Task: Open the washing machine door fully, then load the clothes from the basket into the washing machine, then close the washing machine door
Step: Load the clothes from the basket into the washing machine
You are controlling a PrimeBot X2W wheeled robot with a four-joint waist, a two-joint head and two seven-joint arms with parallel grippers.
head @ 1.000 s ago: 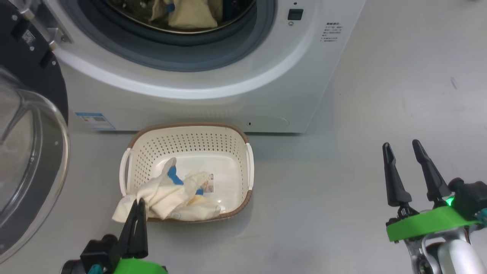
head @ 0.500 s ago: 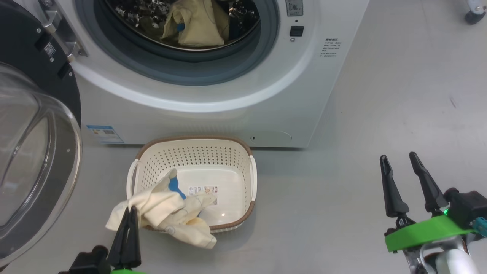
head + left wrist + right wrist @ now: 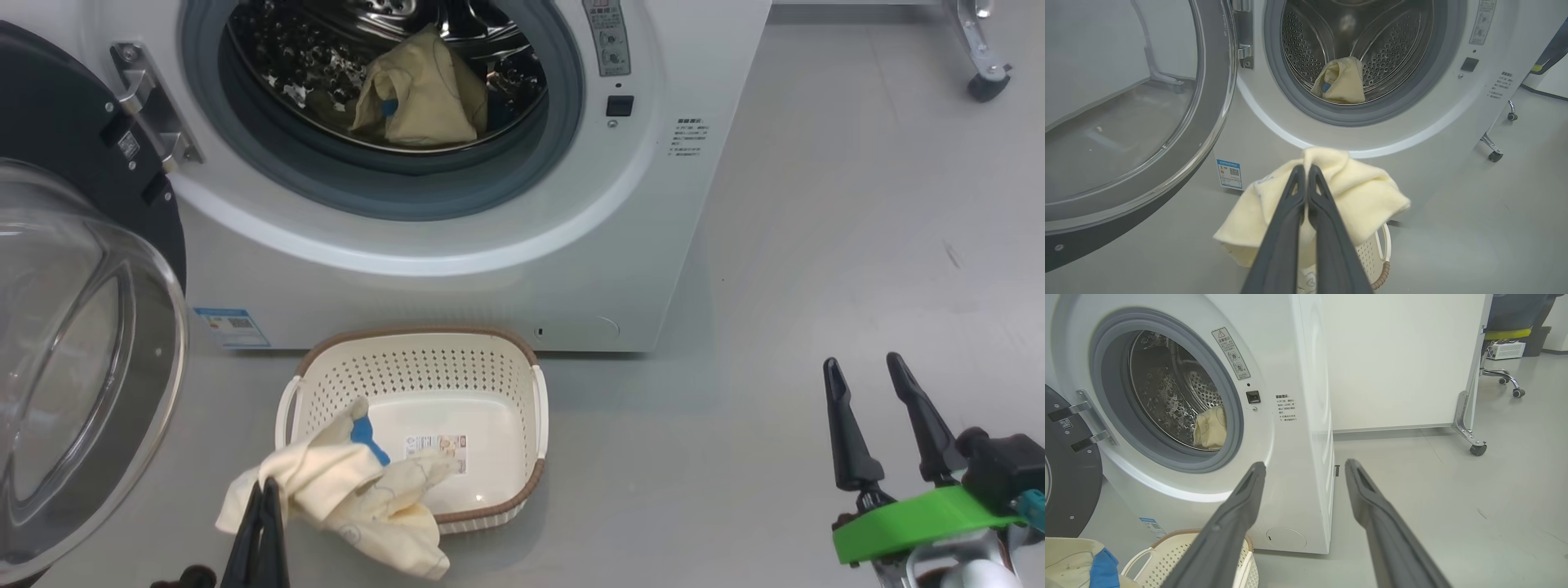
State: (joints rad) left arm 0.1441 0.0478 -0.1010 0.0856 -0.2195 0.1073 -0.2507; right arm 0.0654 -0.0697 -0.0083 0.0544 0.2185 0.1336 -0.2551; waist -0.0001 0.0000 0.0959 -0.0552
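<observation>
Grasping the clothes in the clenched left tool, half out over the basket rim at its 7 o'clock corner. Lift higher to free the trailing hem, then carry toward 12 o'clock, deep past the gasket of the washing machine, beside the garment lying in the drum. Steer clear of the washing machine door, swung wide at 9 o'clock. Leave the right tool released at 4 o'clock.

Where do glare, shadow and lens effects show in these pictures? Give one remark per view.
Head view: glints on the drum, reflections across the washing machine door glass, a soft shadow right of the basket. Left wrist view: the left hand, pinching the clothes, looms oversized. Right wrist view: the open right hand looks soft-edged near the lens.
</observation>
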